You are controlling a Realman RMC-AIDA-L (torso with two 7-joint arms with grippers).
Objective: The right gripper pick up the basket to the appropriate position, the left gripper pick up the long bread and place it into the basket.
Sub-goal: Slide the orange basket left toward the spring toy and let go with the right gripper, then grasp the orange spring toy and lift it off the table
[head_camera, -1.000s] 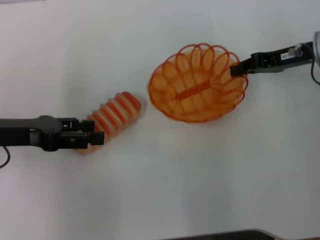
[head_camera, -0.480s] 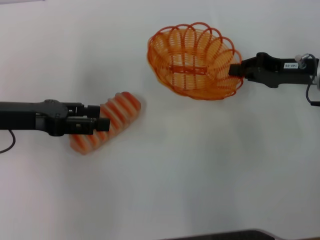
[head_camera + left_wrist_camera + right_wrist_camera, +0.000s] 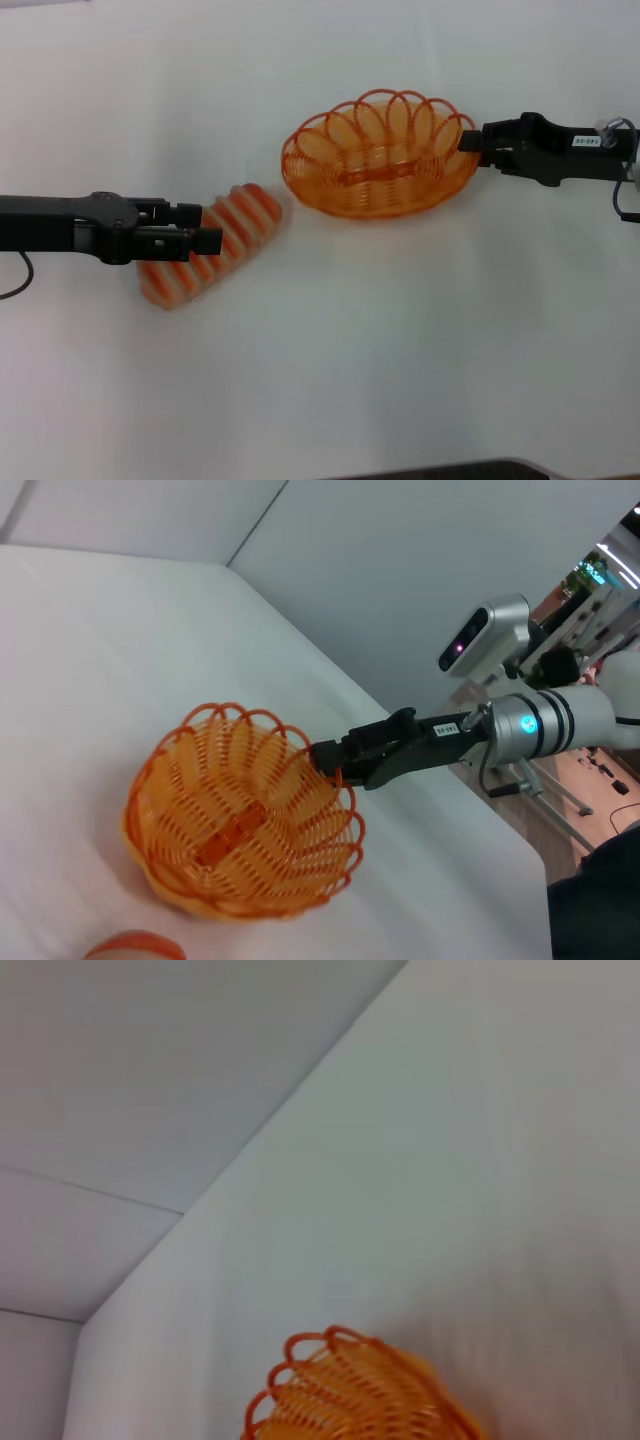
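Note:
The orange wire basket [image 3: 378, 165] is in the upper middle of the head view, upright with its opening up. My right gripper [image 3: 470, 143] is opening at its right rim. The long bread [image 3: 245, 215], cream with orange-red stripes, lies slanted on the white table to the basket's left. My left gripper [image 3: 205, 227] reaches in from the left over the bread's middle, its fingers open well above it. The left wrist view shows the basket [image 3: 240, 825], the right gripper [image 3: 325, 760] on its rim, and one bread end [image 3: 130, 947]. The right wrist view shows only the basket's edge [image 3: 350, 1390].
The white table [image 3: 400, 350] stretches bare toward the front and right. A dark edge [image 3: 450, 470] runs along the near side. The left wrist view shows a wall and equipment [image 3: 590, 590] beyond the table's far side.
The right gripper has swung the basket from a steep tilt to upright and shifted it slightly left. The left gripper has moved right along the bread to its middle.

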